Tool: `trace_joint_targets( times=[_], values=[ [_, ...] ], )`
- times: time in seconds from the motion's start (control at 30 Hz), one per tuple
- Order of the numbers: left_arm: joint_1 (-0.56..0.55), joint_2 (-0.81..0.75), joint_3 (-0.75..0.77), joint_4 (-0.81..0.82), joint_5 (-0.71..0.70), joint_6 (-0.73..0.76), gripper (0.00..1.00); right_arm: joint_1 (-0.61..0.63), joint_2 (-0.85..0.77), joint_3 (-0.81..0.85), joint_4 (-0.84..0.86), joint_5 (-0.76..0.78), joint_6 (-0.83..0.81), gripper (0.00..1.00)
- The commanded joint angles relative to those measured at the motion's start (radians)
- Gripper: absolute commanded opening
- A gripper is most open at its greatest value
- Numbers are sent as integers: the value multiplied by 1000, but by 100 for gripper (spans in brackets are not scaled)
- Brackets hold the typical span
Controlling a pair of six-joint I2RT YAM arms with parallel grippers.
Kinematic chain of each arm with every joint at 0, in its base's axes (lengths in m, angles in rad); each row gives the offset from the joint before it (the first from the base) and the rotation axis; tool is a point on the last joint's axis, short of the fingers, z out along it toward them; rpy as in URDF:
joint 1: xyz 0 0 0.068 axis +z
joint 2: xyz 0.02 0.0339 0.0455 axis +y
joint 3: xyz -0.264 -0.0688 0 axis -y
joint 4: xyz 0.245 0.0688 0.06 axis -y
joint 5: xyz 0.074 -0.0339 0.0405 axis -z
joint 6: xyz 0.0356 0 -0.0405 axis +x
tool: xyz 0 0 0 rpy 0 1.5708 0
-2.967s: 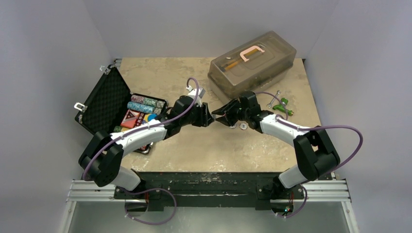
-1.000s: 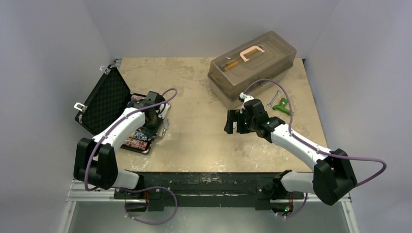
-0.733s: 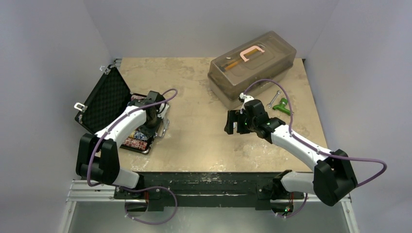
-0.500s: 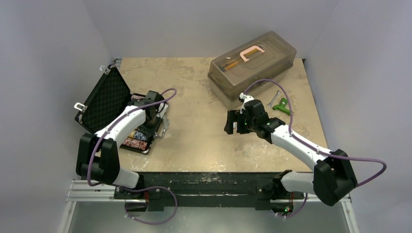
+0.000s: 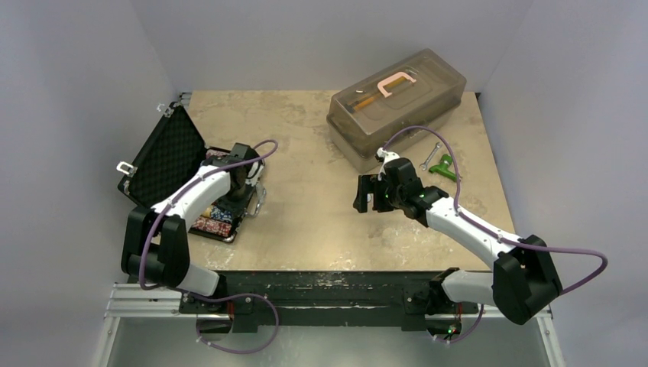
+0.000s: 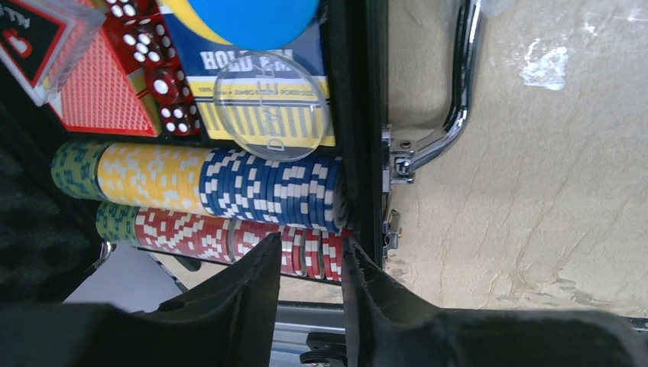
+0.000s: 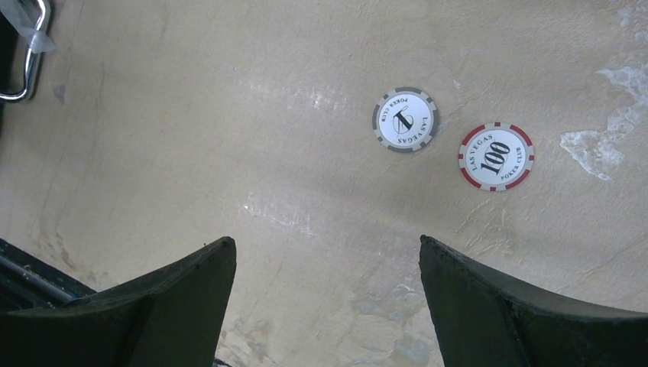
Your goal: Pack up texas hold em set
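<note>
Black and foam-lined, the open briefcase (image 5: 163, 162) sits at the left side of the table (image 5: 306, 222), lid propped up. Inside lie rows of green, yellow, blue and red chips (image 6: 267, 191), red dice (image 6: 157, 73), a red card box (image 6: 92, 95), and a blue card box (image 6: 187, 46) with a clear disc (image 6: 270, 107) on it. The left end effector (image 6: 309, 248) hovers over the red row, fingers slightly parted, gripping nothing. The right end effector (image 7: 325, 243) hangs wide open above a grey chip (image 7: 405, 119) and a red chip (image 7: 497, 156) on the table.

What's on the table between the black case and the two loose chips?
Nothing. In the right wrist view the table is bare from the case's handle across to the grey chip and the red chip.
</note>
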Motion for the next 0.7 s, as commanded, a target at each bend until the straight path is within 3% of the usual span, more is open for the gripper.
trace_joint_targets(
  times=[0.0, 0.17, 0.3, 0.4, 0.53, 0.67],
  values=[
    [9, -83, 26, 31, -76, -56, 35, -1, -27, -6, 13, 11, -22, 87],
    [8, -311, 56, 88, -121, -254, 36, -1, -39, -27, -2, 28, 8, 87],
    [9, -496, 8, 245, -6, -479, 40, -1, -73, -85, -11, 151, 146, 88],
    [9, -588, -94, 420, 66, -657, 55, -2, -99, -126, -22, 245, 261, 89],
    [10, -536, -136, 690, 239, -728, 64, -36, -109, -172, -14, 344, 381, 98],
    [9, -321, 71, 631, 436, -648, 62, -95, -31, -139, 9, 317, 315, 93]
  ],
)
